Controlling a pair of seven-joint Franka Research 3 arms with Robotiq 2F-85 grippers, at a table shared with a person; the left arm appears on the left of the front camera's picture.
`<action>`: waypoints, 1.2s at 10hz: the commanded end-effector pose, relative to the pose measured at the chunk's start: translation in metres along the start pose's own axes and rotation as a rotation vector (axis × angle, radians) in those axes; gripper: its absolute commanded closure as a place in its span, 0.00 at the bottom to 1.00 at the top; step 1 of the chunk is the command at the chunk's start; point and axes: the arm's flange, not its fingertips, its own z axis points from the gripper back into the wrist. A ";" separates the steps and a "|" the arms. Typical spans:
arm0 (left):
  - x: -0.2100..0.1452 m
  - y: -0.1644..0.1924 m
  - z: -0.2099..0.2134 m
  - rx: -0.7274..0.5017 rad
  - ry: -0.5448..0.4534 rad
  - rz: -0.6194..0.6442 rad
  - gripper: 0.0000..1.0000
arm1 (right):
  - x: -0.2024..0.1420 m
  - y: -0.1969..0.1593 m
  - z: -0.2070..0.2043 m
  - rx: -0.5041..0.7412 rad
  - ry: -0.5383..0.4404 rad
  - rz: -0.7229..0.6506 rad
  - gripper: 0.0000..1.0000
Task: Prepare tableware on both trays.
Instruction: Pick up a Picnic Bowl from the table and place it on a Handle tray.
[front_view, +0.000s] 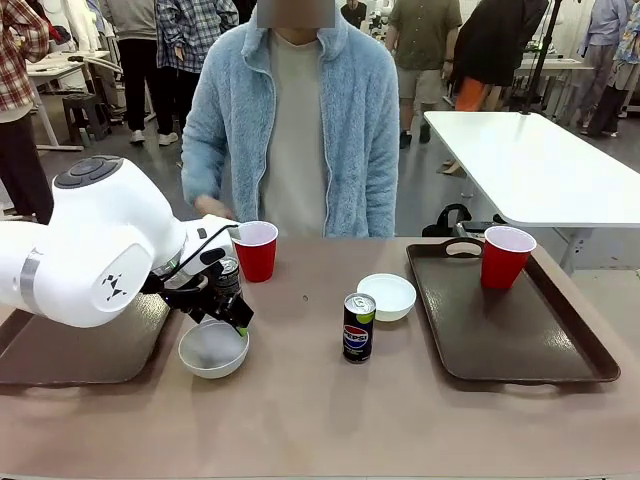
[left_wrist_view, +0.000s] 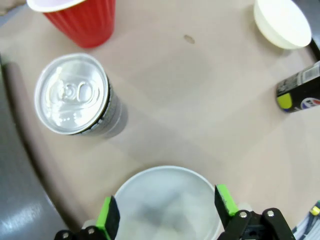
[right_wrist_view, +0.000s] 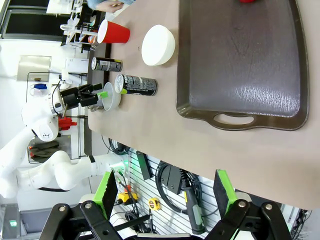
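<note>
My left gripper (front_view: 236, 318) (left_wrist_view: 166, 207) stands open just over a white bowl (front_view: 213, 349) (left_wrist_view: 167, 200), one green pad at each side of its rim. Close behind stand the black-grey can (front_view: 228, 277) (left_wrist_view: 75, 95) and a red cup (front_view: 256, 250) (left_wrist_view: 80, 17). The Pepsi can (front_view: 358, 327) (left_wrist_view: 300, 92) and a second white bowl (front_view: 386, 296) (left_wrist_view: 282, 22) sit mid-table. Another red cup (front_view: 506, 257) stands on the right tray (front_view: 520, 345) (right_wrist_view: 240, 60). The left tray (front_view: 70, 350) lies under my left arm. My right gripper (right_wrist_view: 167, 187) is open and holds nothing, off the table's near edge.
A person in a light blue fleece (front_view: 290, 120) stands at the far side, one hand near the red cup. A white table (front_view: 540, 160) stands behind at the right. Cables and tools (right_wrist_view: 165, 200) hang below the near table edge.
</note>
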 end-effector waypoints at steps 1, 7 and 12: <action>-0.073 0.009 0.013 0.018 -0.027 -0.013 0.00 | 0.001 0.001 0.001 0.026 -0.007 -0.002 0.00; -0.066 0.025 0.004 0.156 0.046 -0.004 0.00 | 0.001 0.001 0.001 0.026 -0.007 -0.002 0.00; -0.065 0.036 -0.006 0.191 0.161 0.036 0.62 | 0.001 0.001 0.001 0.026 -0.007 -0.002 0.00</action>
